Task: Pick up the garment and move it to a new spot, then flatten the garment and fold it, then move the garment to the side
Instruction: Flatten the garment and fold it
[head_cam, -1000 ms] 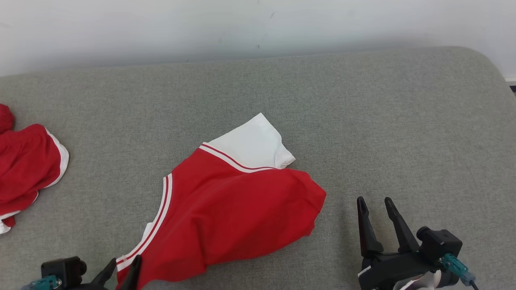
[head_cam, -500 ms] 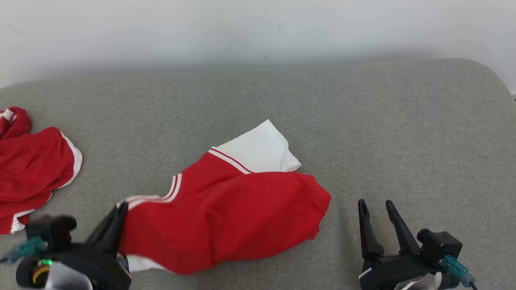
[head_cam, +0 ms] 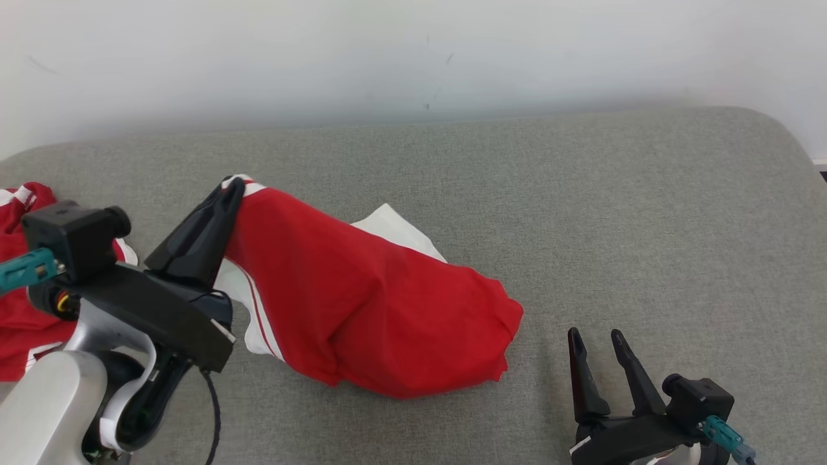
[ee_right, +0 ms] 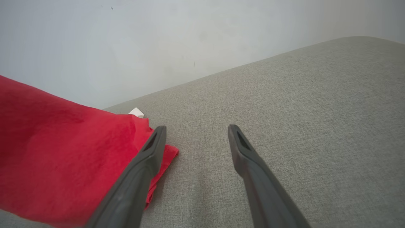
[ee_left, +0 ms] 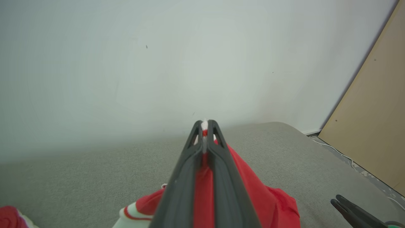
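Left fingers (head_cam: 232, 187): pressed together on a white-striped edge of the garment (head_cam: 387, 310), holding that corner up off the cushion (head_cam: 646, 226). The left wrist view shows red and white cloth pinched right at the tips.
Right fingers (head_cam: 594, 336): spread wide and holding nothing, low over the cushion at the near right.
Where the garment is: mid-cushion. One end hangs from the left fingers and the rest slopes down to rest on the grey fabric, with a white sleeve (head_cam: 394, 226) showing behind the red.
Long axis: runs from the held corner at the far left down to the bunched red end at the near right.
Key relation: the resting end lies just to the left of the right fingers. In the right wrist view its edge sits beside one finger, and I cannot tell whether they touch.
Nearer arm for the free end: the right one, judging by this layout.
Step in hand: probably the pick-up, with the garment only partly off the cushion.
Other cloth: a second red garment (head_cam: 19, 310) lies at the far left, well apart.
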Robot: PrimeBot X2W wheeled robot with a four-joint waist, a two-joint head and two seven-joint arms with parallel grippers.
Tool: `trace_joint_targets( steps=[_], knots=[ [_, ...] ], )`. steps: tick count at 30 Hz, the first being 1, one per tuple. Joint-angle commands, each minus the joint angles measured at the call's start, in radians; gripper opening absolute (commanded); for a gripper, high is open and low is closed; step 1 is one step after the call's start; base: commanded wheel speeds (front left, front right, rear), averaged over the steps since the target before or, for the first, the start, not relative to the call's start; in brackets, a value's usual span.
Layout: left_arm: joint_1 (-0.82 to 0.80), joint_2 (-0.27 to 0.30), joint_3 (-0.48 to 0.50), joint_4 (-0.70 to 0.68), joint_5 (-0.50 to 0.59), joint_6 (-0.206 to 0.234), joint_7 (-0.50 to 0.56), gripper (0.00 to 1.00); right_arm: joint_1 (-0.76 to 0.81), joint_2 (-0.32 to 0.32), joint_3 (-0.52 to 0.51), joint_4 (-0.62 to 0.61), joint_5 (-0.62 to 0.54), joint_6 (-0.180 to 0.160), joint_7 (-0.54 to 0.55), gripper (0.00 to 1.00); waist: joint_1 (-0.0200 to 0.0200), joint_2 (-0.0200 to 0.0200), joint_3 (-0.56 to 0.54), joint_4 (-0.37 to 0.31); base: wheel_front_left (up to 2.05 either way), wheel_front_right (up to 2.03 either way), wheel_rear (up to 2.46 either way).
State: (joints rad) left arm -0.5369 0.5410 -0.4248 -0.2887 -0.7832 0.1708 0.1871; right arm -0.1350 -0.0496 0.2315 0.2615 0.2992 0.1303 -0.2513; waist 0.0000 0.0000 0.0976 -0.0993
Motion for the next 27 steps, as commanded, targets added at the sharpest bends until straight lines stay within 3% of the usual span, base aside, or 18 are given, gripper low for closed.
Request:
trace_joint_targets(
  steps=[1, 7, 23, 27],
  knots=[
    [-0.021, -0.004, -0.002, -0.031, -0.007, 0.012, 0.017, 0.0, 0.002, 0.0, -0.002, 0.004, 0.006, 0.001, -0.008, 1.0, 0.0, 0.0, 0.002, -0.004, 0.0, 0.0, 0.0],
    [0.0, -0.016, -0.009, -0.1, -0.023, 0.046, 0.054, 0.0, -0.007, 0.0, -0.013, 0.009, 0.008, 0.001, -0.012, 1.0, 0.0, 0.0, 0.013, -0.01, 0.0, 0.0, 0.0],
    [0.086, 0.032, 0.021, -0.255, -0.045, 0.121, 0.103, 0.0, -0.024, 0.0, -0.026, 0.016, 0.012, 0.001, -0.015, 1.0, 0.0, 0.0, 0.039, -0.006, 0.0, 0.0, 0.0],
    [0.118, 0.015, 0.022, -0.228, -0.09, 0.111, 0.097, 0.0, -0.033, 0.0, -0.024, 0.015, 0.014, 0.001, -0.015, 1.0, 0.0, 0.0, 0.045, -0.006, 0.0, 0.0, 0.0]
  ],
)
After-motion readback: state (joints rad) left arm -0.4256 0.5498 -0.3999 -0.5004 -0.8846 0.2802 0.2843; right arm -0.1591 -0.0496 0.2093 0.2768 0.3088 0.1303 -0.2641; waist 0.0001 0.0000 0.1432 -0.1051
